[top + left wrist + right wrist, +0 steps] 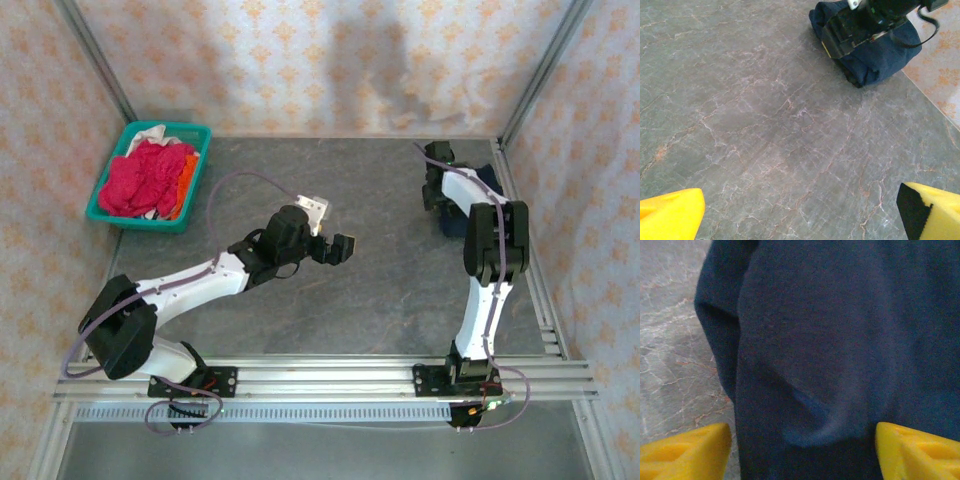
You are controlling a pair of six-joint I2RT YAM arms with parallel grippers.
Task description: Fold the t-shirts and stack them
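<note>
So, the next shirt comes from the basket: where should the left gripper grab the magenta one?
Pinch a raised fold atop the magenta shirt, coming straight down. It lies crumpled on top, and the walls of the teal basket likely block a sideways approach.

Soft, even light falls from overhead in the top view. Nothing glares, and colours look slightly washed. Faint grey shadows smudge the back wall (370, 60) from 12 to 1 o'clock, and the arms (200, 280) throw only pale shadows on the bench (380, 310). The frame posts (93, 55) splay outward toward the corners. The left wrist view is bright but mildly soft. The right wrist view is dim and grainy. There the navy t-shirt (830, 340) shows little weave, and the yellow fingers (685, 452) of the right hand (802, 445) are blurred at 7 and 5 o'clock.
</note>
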